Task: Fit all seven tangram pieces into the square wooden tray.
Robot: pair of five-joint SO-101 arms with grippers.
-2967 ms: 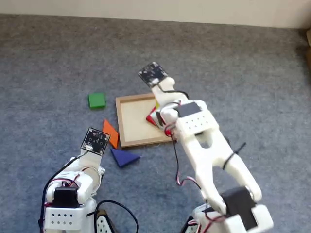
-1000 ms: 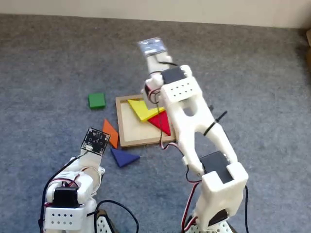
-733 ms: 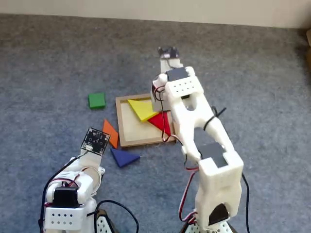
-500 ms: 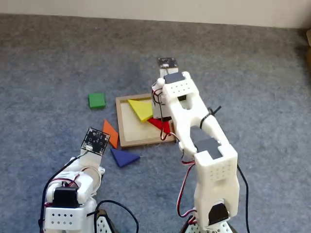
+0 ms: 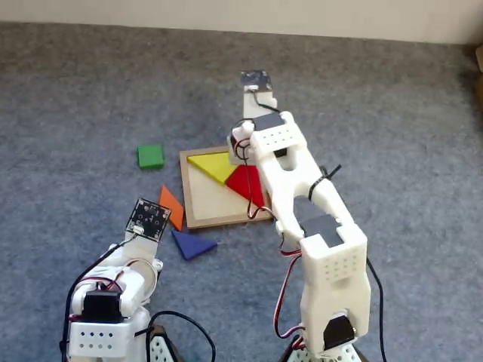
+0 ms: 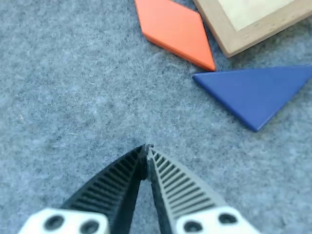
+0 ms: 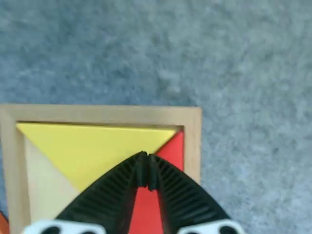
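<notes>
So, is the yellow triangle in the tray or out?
In: the yellow triangle lies flat inside the rim of the wooden tray, touching the red triangle.

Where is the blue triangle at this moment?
In the high view, the blue triangle lies on the carpet outside a corner of the tray, next to the orange piece, near the left gripper.

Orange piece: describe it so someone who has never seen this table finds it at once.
Find the square wooden tray. Just outside its rim lies the orange piece, between the green square and the blue triangle. It alone is a parallelogram.
</notes>
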